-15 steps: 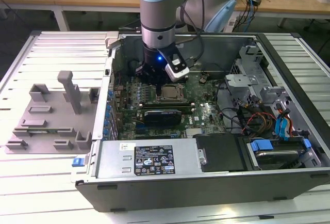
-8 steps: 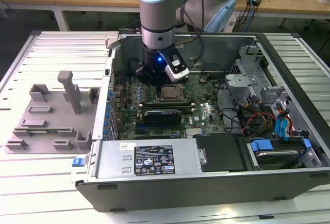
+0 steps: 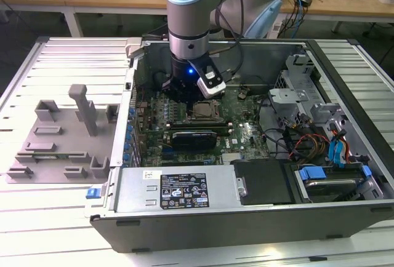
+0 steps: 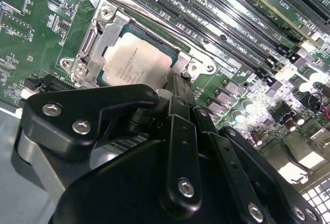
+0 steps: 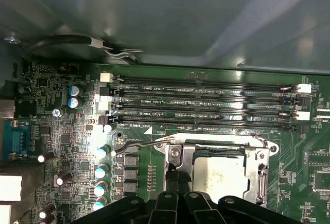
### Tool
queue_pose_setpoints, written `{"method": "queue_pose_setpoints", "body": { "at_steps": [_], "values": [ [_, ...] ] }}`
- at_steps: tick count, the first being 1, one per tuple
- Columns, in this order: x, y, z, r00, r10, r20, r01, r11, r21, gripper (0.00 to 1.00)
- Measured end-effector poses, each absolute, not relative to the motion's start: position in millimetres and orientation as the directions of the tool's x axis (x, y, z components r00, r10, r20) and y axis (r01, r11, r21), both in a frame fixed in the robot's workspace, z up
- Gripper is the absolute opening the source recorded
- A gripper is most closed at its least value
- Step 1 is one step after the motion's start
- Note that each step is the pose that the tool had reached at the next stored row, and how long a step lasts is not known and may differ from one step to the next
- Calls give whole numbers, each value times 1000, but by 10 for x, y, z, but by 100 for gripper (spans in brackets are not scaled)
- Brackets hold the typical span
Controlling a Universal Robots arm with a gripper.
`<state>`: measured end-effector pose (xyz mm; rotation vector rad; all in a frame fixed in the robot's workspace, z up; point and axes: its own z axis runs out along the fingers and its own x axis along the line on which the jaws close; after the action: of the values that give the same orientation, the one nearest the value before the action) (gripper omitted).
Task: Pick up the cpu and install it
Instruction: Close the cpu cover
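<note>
We see the cpu [image 4: 136, 61] lying flat in the metal socket frame [image 4: 105, 33] on the green motherboard [image 4: 31, 28]. The hand [image 4: 178, 82] rests just at its edge, drawn closed and gripping nothing. The chip's pale silver top is bare, with faint print and a thin dark rim.

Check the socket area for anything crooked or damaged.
Nothing stands out. The cpu looks flat and square inside the metal socket frame, with the end effector right at its edge.
</note>
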<state>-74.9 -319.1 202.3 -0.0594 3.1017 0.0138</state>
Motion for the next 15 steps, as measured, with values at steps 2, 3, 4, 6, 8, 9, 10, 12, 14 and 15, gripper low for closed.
{"method": "queue_pose_setpoints", "body": {
  "at_steps": [2,3,4,6,8,9,10,12,14,15],
  "values": [
    [-751,-3190,2075,-999,-38,-39,-38,999,9,11],
    [-750,-3191,2100,-998,-38,-40,-38,999,8,11],
    [-749,-3191,2157,-998,-38,-40,-38,999,8,11],
    [-749,-3191,2271,-998,-38,-40,-38,999,8,11],
    [-749,-3191,2293,-998,-38,-40,-38,999,8,11],
    [-743,-3191,2294,-998,-38,-40,-39,999,8,11],
    [-721,-3193,2294,-999,-38,-39,-39,999,8,11],
    [-600,-3202,2294,-999,-38,-34,-38,999,8,11],
    [-421,-3218,2294,-999,-38,-26,-38,999,9,11],
    [-349,-3224,2294,-999,-38,-23,-38,999,9,11]
  ]
}}
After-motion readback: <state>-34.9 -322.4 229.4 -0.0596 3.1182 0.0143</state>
